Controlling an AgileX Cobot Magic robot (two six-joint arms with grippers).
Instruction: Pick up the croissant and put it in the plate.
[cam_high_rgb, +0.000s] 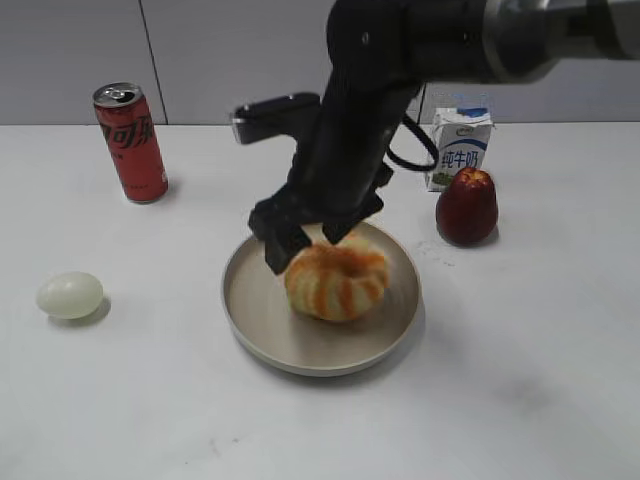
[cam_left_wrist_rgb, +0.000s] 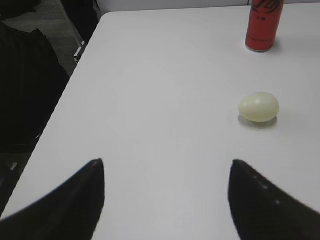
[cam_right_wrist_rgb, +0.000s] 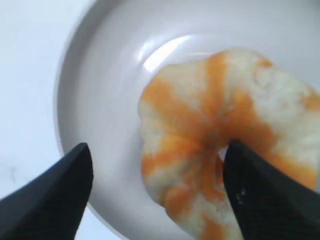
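Observation:
The croissant (cam_high_rgb: 338, 280), ring-shaped with orange and cream stripes, lies in the beige-grey plate (cam_high_rgb: 250, 300) at the table's middle. It fills the right wrist view (cam_right_wrist_rgb: 220, 130), resting on the plate's floor (cam_right_wrist_rgb: 105, 100). My right gripper (cam_high_rgb: 310, 243) is open just over the croissant's far left side: one finger is above the croissant, the other over bare plate (cam_right_wrist_rgb: 157, 155). My left gripper (cam_left_wrist_rgb: 167, 172) is open and empty over bare table, out of the exterior view.
A red soda can (cam_high_rgb: 131, 142) stands at the back left, a pale egg (cam_high_rgb: 70, 295) lies at the left. A milk carton (cam_high_rgb: 460, 146) and a dark red apple (cam_high_rgb: 467, 206) stand right of the plate. The left wrist view shows the egg (cam_left_wrist_rgb: 258, 107), the can (cam_left_wrist_rgb: 262, 25) and the table's left edge.

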